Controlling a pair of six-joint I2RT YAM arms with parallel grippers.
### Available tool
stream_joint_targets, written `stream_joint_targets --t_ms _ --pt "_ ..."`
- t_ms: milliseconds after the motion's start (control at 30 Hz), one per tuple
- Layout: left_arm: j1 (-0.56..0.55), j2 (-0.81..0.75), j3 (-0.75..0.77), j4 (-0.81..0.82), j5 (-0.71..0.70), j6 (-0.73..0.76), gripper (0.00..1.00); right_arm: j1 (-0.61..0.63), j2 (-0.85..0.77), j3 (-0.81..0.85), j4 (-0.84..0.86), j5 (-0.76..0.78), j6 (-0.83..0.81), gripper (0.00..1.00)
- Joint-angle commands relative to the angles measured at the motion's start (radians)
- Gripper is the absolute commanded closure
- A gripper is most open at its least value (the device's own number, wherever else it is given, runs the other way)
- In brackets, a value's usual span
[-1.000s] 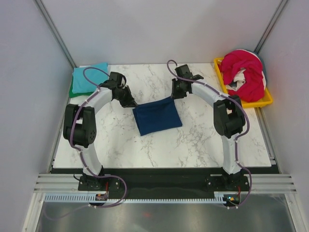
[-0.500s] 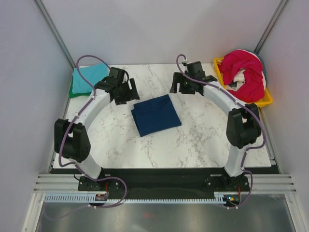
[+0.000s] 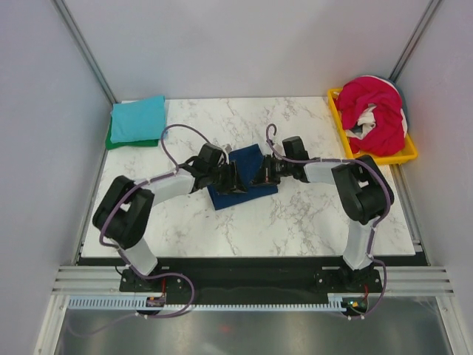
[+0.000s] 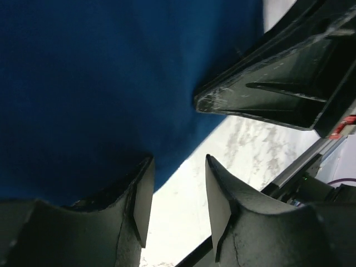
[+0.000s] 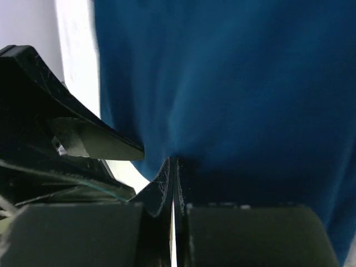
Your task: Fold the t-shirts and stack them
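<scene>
Item, worktable: the marble-patterned table (image 3: 295, 214) is carrying one folded navy t-shirt (image 3: 248, 156), which is lying flat near the middle and sitting slightly askew to the table edges. The left gripper (image 3: 235, 180) is reaching in low from the shirt's left side. Its fingers (image 4: 139, 194) are standing apart with bare tabletop showing between them, one finger is sitting at the cloth's edge, and nothing is being clamped. The right gripper (image 3: 260, 174) is reaching in from the right side, closely facing the left one over the shirt. Its fingers (image 5: 158, 192) are pressing together with the tips touching the navy cloth; whether any fold is caught between them cannot be told. Back left corner: a folded teal t-shirt (image 3: 139, 117) is resting on a green t-shirt (image 3: 111, 139), of which only a strip is showing. Back right: a yellow tray (image 3: 403, 155) is holding a crumpled magenta-red t-shirt (image 3: 378, 100) bundled with a white t-shirt (image 3: 367, 117), the heap rising above the tray's rim
</scene>
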State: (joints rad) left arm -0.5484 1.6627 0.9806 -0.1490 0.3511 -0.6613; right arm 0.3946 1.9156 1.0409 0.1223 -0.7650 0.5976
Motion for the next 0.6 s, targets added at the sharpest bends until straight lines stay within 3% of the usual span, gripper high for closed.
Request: stream_joint_targets --t_ms 0,200,367,433,467,533,567 --pt "0.004 0.073 -0.06 0.183 0.085 -0.084 0.52 -0.007 0.052 -0.021 0.064 -0.057 -0.036 1.0" --pt "0.016 0.069 -0.207 0.181 -0.015 -0.049 0.54 -0.042 0.06 -0.174 0.057 0.11 -0.068 1.0" --pt "0.024 0.002 -0.177 0.016 -0.15 0.063 0.54 -0.051 0.0 -0.211 0.056 0.168 -0.059 1.0" --pt "0.022 -0.033 -0.151 -0.017 -0.141 0.1 0.53 -0.053 -0.049 -0.188 0.016 0.171 -0.084 0.98" --pt "0.021 -0.075 -0.119 -0.055 -0.147 0.12 0.52 -0.053 -0.091 -0.174 -0.009 0.176 -0.094 0.95" --pt "0.021 -0.128 -0.08 -0.108 -0.164 0.134 0.43 -0.053 -0.148 -0.121 -0.104 0.216 -0.133 0.78" --pt "0.022 -0.185 -0.038 -0.132 -0.185 0.14 0.39 -0.053 -0.209 -0.104 -0.122 0.242 -0.146 0.63"
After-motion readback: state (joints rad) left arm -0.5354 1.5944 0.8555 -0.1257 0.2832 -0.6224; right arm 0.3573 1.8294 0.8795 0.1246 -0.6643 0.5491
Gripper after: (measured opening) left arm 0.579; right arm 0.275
